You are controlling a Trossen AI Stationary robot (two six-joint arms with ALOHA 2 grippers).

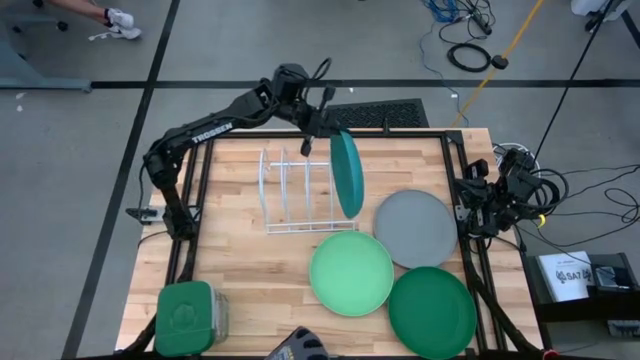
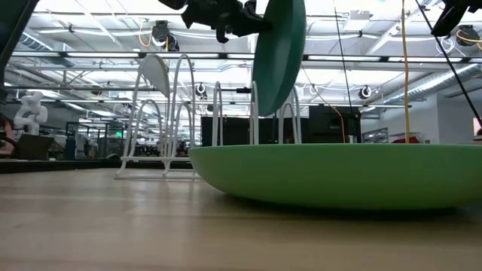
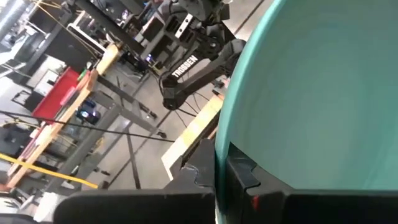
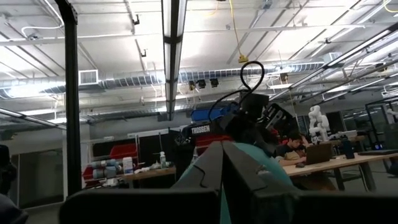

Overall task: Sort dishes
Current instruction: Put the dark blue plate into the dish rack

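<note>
Teal plate (image 1: 346, 172) hangs on edge above the white wire rack's (image 1: 296, 192) right end, its rim clamped in the left claw (image 1: 318, 128). Lowering it well means keeping it upright and square between two wires. The right claw (image 1: 478, 205) waits at the desk's (image 1: 250, 280) right edge; its fingers are shut.

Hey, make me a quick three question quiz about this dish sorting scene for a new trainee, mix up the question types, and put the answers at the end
1. True or false: the left gripper holds the teal plate on edge beside the rack.
2. Which plate lies closest to the rack? A) grey plate B) mint plate C) dark green plate
3. Fill in: the right gripper waits folded at the table's ____ edge.

Key: 1 true; 2 B; 3 right.
</note>
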